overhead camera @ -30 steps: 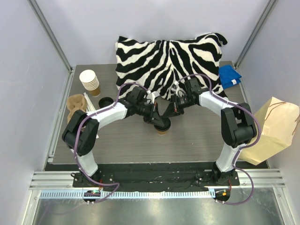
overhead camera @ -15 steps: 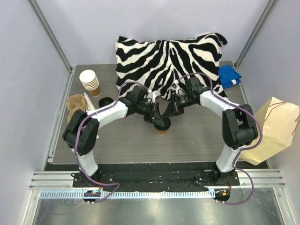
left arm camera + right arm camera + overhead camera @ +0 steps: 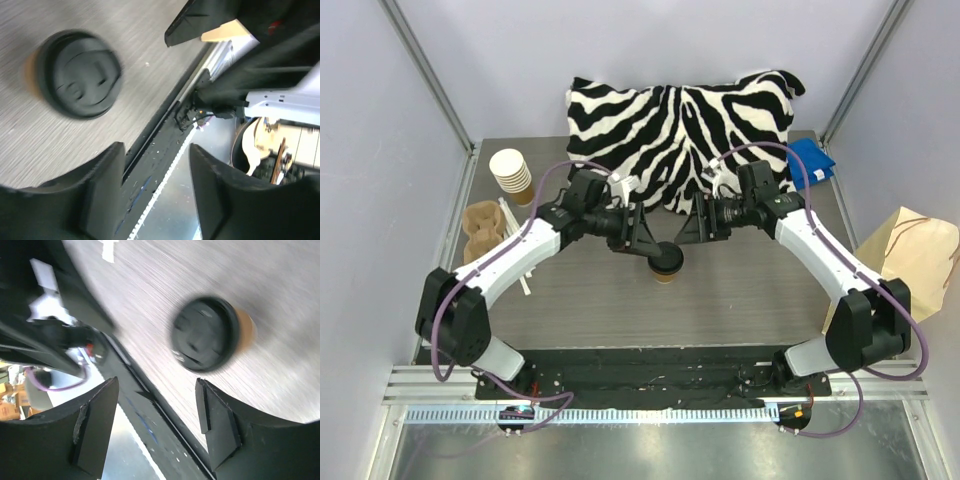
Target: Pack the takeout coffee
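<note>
While upright — takeout coffee [image 3: 665, 262], ungripped

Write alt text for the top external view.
A lidded takeout coffee stands on the grey table, the left gripper and right gripper open on either side, neither touching it. A zebra-print cushion lies behind; a paper bag stands at far right.

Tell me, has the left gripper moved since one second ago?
Yes. The left gripper has pulled back off the coffee cup, leftward and toward the zebra cushion in the top view.
</note>
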Robot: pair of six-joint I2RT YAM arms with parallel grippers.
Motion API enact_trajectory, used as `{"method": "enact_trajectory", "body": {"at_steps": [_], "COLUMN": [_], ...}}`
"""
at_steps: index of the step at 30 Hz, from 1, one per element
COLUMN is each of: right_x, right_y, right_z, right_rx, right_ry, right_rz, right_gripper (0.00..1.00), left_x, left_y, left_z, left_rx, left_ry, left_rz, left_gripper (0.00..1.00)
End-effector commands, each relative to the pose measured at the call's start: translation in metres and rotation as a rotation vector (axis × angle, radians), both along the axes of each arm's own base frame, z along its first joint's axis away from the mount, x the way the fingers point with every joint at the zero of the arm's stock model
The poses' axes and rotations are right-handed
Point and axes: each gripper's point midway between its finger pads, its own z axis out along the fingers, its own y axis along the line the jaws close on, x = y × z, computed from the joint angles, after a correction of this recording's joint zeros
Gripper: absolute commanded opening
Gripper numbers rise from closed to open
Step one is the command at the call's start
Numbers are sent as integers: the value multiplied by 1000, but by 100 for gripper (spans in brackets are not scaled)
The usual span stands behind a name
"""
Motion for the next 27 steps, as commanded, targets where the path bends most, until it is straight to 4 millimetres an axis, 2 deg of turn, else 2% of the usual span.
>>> {"method": "enact_trajectory", "body": {"at_steps": [1,5,10,16,19,23,27], "right_x": [-12,-19,-12,-3,1,9,14], "right_y": [-22,-25,-16,2,13,28,46], "right_z": [-51,-75,-81,-91,-94,-92,-90], "right_rx": [-163,-197,-167,-124,-107,-92,-83], "right_ry": [79,162,172,214,225,212,183], "right_rz": [-34,-19,-18,-11,0,19,51], "right_gripper": [71,71,71,71,70,69,68], "left_x": [-5,1,22,38,42,41,36], "left_y": [31,47,70,93,108,131,145], "left_z": [-29,-46,-52,-45,-42,-39,-34], "left_rx": [73,101,94,63,44,45,22], "left_ry": [90,106,141,142,132,115,81], "left_rz": [100,154,223,285,334,386,444], "left_gripper": [62,67,67,68,78,81,83]}}
